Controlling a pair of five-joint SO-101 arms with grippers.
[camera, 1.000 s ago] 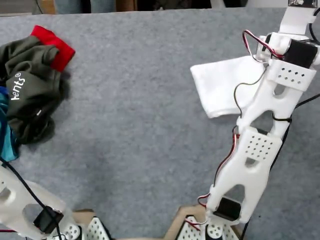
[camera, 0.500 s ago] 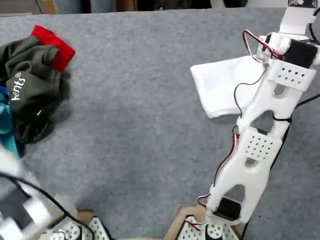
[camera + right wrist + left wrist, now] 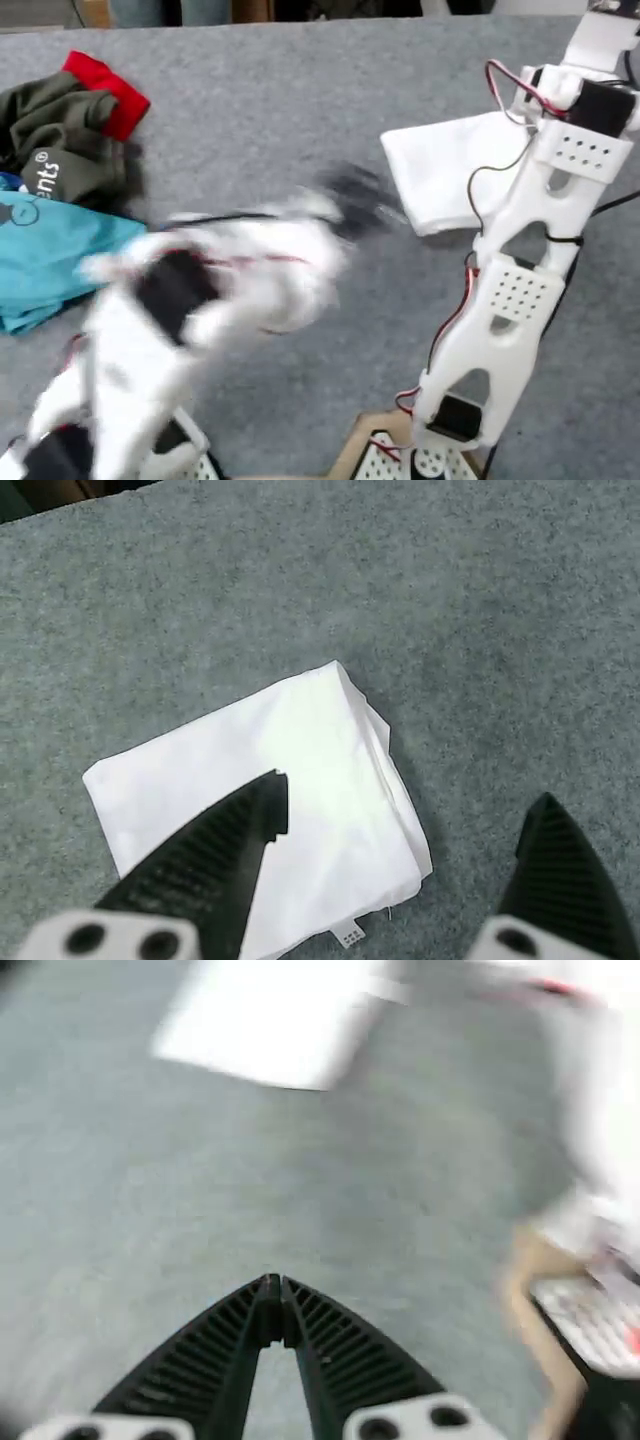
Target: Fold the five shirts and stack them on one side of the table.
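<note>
White shirt [image 3: 270, 800], folded into a neat rectangle, lies flat on the grey table [image 3: 260, 110] directly under the right gripper [image 3: 410, 795]. That gripper's jaws are spread wide and hold nothing. One finger hangs over the cloth, and the other hangs over bare table just past the shirt's folded edge.

The left gripper [image 3: 272, 1310] has its jaws pressed together with nothing between them. The white shirt [image 3: 270, 1020] sits ahead of its tips and apart from them, with bare table in between. In the high view this gripper [image 3: 355, 195] is near the white shirt's [image 3: 440, 185] edge.

The unfolded shirts lie well behind the left gripper, away from the white one. A teal shirt [image 3: 50, 255] is spread loosely, a crumpled olive shirt [image 3: 60, 140] touches it, and a red shirt [image 3: 105, 90] touches the olive one on its far side.
</note>
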